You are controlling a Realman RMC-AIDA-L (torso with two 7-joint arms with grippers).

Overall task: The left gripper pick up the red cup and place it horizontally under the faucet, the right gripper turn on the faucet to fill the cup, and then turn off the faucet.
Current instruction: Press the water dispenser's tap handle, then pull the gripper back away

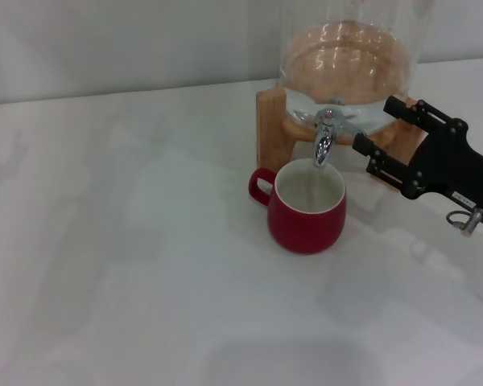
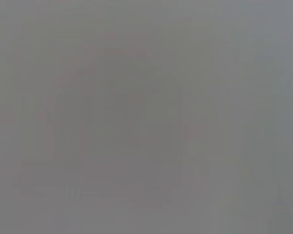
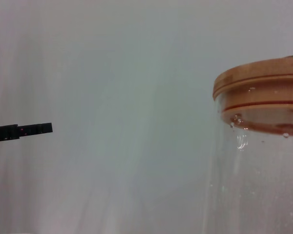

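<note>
The red cup [image 1: 307,207] stands upright on the white table, handle to the left, its white inside open right under the spout of the chrome faucet [image 1: 325,135]. A thin stream seems to run from the spout into the cup. My right gripper [image 1: 377,125] is open just right of the faucet's lever, with its long black fingers [image 1: 386,165] pointing at it; I cannot tell whether they touch it. One black fingertip [image 3: 35,129] shows in the right wrist view. The left gripper is out of view; the left wrist view shows only blank grey.
The clear glass jar [image 1: 350,56] sits on its wooden stand [image 1: 270,121] at the back of the white table [image 1: 129,265]. In the right wrist view the jar [image 3: 254,185] and its wooden lid [image 3: 259,83] are close by.
</note>
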